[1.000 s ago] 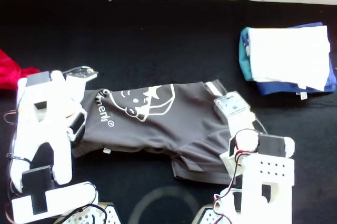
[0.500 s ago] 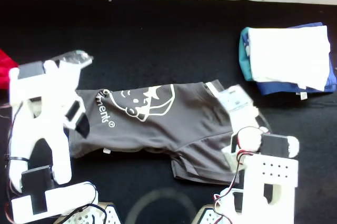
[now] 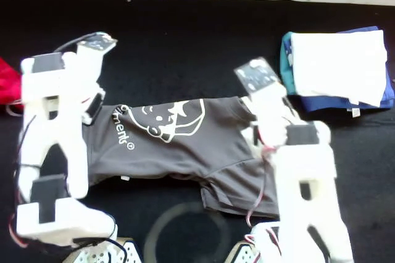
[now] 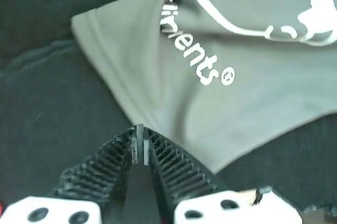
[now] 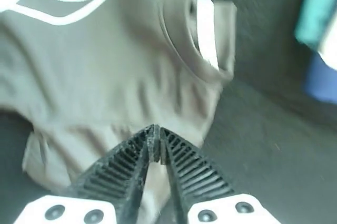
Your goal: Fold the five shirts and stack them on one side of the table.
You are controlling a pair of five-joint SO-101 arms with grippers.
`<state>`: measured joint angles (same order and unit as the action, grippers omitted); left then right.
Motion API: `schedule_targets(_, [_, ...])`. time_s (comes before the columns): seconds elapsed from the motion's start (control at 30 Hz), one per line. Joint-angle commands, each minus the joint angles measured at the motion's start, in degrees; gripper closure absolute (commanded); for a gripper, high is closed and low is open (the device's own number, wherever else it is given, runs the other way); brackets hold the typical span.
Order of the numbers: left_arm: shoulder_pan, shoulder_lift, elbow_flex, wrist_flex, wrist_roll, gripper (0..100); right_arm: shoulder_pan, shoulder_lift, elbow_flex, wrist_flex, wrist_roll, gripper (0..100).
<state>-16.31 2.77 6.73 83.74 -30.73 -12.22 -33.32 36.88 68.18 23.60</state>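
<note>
Grey shirt [image 3: 185,146] is lying mid-table while left gripper [image 4: 138,142] and right gripper [image 5: 154,140], jaws pressed together empty, are lifting off its ends since a second ago, suggesting one fold is finished; soft creased jersey, white print, matte black cloth [image 3: 185,41], squared folded stack [image 3: 336,68] resting at the right side

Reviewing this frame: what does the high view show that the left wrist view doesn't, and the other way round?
High view, not left wrist: the folded stack at the table's far right, a red cloth at its left edge, and the right arm by the grey shirt's collar. Left wrist, not high: the left claw, shut, close up at the shirt's edge. Both: the grey shirt with its white print, lying on the black table.
</note>
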Motion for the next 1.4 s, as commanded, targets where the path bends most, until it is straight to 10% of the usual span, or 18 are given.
schedule_targets(0.0, [1.6,6.7,-2.3,-3.7,2.3,99,-3.3,10.6,-5.8,-7.2,-3.4,99.2])
schedule_targets(0.7, [-1.5,45.0,-38.0,-3.2,7.2,99,5.2,59.3,-36.9,-17.8,-5.8,99.2])
schedule_targets(1.37, [-0.7,68.3,-96.0,17.8,9.7,99,3.2,62.8,-57.5,-1.4,-9.9,99.2])
